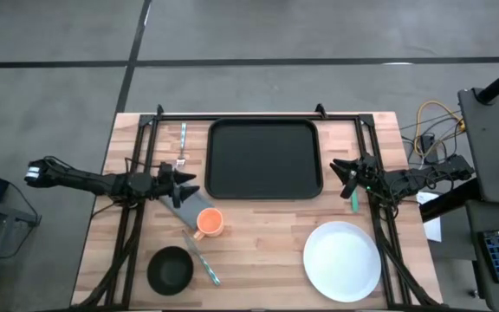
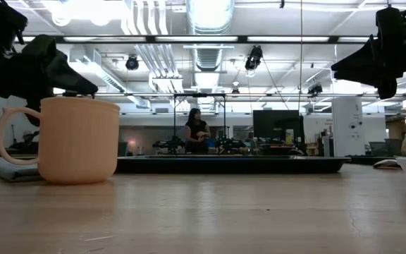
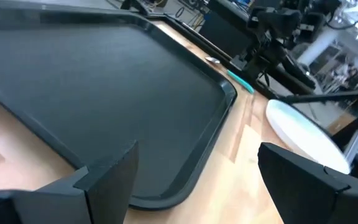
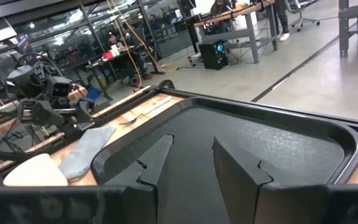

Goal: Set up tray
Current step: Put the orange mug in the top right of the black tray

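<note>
lying flat, black rimmed tray (image 1: 264,159), rounded corners

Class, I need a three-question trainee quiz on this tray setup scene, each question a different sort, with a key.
1. True or false: the tray holds nothing.
2. Which sits nearest the left gripper: A the orange mug, B the white plate, C the black bowl?
3. Fill in: the right gripper hovers by the tray's ____ edge.

Key: 1 true; 2 A; 3 right. Both grippers' jaws are open.
</note>
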Available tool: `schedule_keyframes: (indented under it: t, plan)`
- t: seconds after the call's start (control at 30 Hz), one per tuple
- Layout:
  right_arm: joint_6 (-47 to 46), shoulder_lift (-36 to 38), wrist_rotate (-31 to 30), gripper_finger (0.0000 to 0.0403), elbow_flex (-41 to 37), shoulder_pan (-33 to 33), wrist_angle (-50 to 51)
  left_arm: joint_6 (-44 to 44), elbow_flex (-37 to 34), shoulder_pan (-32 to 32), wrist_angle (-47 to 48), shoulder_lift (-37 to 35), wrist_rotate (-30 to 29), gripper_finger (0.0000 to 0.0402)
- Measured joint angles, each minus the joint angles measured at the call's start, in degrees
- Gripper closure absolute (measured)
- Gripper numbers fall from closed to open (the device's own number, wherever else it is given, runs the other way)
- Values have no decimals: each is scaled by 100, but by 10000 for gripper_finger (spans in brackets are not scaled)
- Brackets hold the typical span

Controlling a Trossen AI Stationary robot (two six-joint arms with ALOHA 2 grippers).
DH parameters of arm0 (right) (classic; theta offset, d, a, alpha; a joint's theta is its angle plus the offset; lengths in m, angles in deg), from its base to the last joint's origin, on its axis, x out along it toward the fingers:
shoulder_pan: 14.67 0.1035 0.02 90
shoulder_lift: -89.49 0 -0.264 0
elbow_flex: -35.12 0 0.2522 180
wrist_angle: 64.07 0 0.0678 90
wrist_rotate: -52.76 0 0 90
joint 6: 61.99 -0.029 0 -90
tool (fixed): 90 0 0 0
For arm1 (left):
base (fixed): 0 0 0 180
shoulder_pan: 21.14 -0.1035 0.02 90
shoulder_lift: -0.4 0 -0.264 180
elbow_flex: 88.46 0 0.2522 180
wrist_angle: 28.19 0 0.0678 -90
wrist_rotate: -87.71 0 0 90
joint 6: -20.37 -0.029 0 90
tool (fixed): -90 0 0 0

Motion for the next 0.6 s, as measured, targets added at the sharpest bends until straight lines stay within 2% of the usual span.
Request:
schedule_keyframes:
  t: [0.07,0.17,0.27,0.37,0.47,0.6]
  plan:
    - [0,0,0,298,0,2,1,369,-6,0,2,8,-9,95]
    - [7,-4,0,298,0,2,7,376,79,-1,41,76,74,95]
    - [-8,-4,-2,298,0,1,5,-40,482,4,49,83,274,95]
    - [-8,-9,-4,298,0,0,5,-758,1243,2,408,266,303,95]
    - [-9,-9,-10,298,0,0,7,-952,2378,2,2114,741,304,95]
    - [-9,-9,-13,298,0,1,15,-13,4084,1,4618,1929,306,95]
